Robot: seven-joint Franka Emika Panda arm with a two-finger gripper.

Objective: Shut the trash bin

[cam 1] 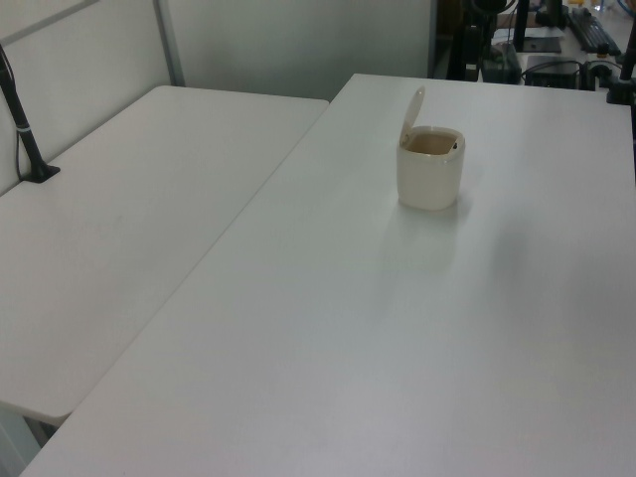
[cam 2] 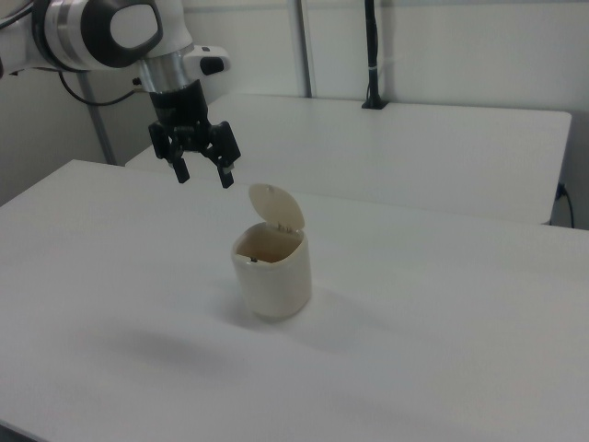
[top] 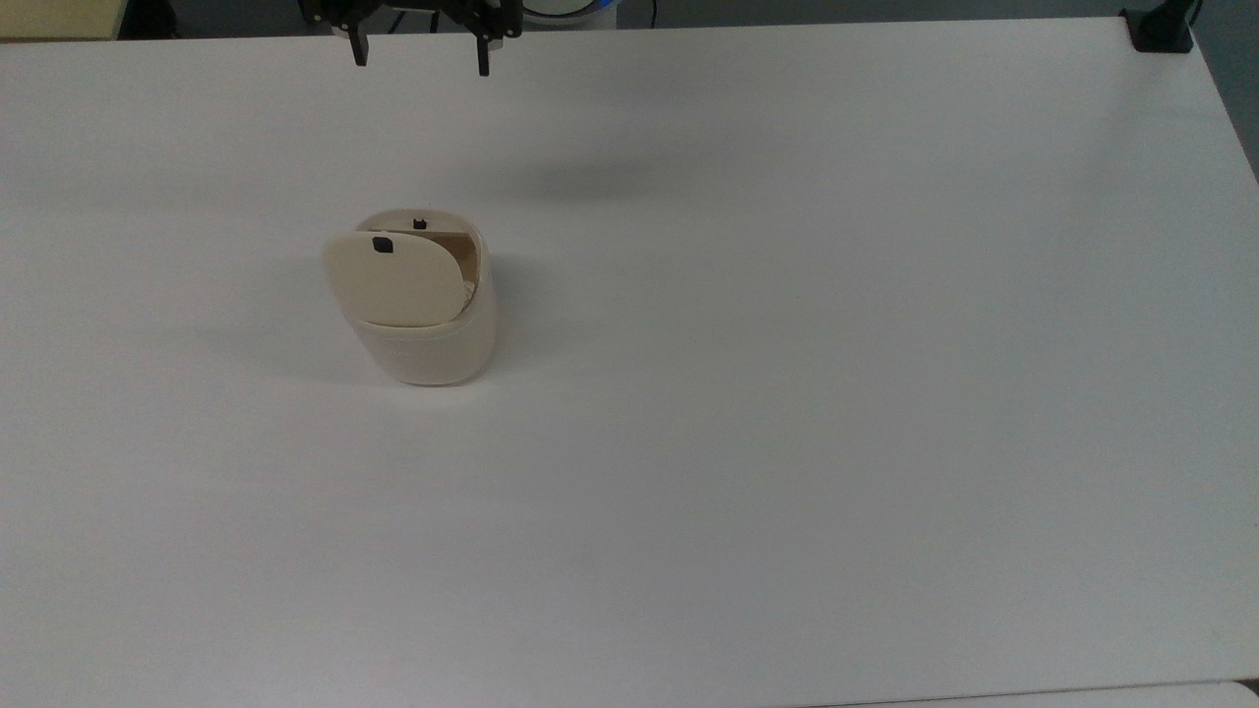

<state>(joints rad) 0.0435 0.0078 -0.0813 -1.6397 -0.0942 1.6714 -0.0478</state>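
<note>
Your tool [cam 2: 203,173] hangs at the right view's left, up in the air above the white worktop [cam 2: 442,341]. Its two black fingers [cam 2: 181,169] point down and stand spread apart, nothing between them. It sits higher than the bin and off to the right view's left of it, not touching anything.

Moving right in the right view, you reach the trash bin [cam 2: 272,273], cream-beige, standing upright on the worktop near the middle. Its lid [cam 2: 276,207] is swung up on the hinge, tilted back, so the mouth of the bin is open to you.

In the top view your tool [top: 421,54] shows at the upper edge, fingers apart, and the bin [top: 433,339] stands below it, left of the worktop's centre. The raised lid [top: 398,277] faces the camera there, with a small black square mark [top: 383,245] near its upper edge.

In the left view the bin [cam 1: 430,169] stands right of centre, lid [cam 1: 411,111] raised on the left view's left side of the rim. A second white table [cam 1: 129,229] lies beside your worktop on the left view's left.
</note>
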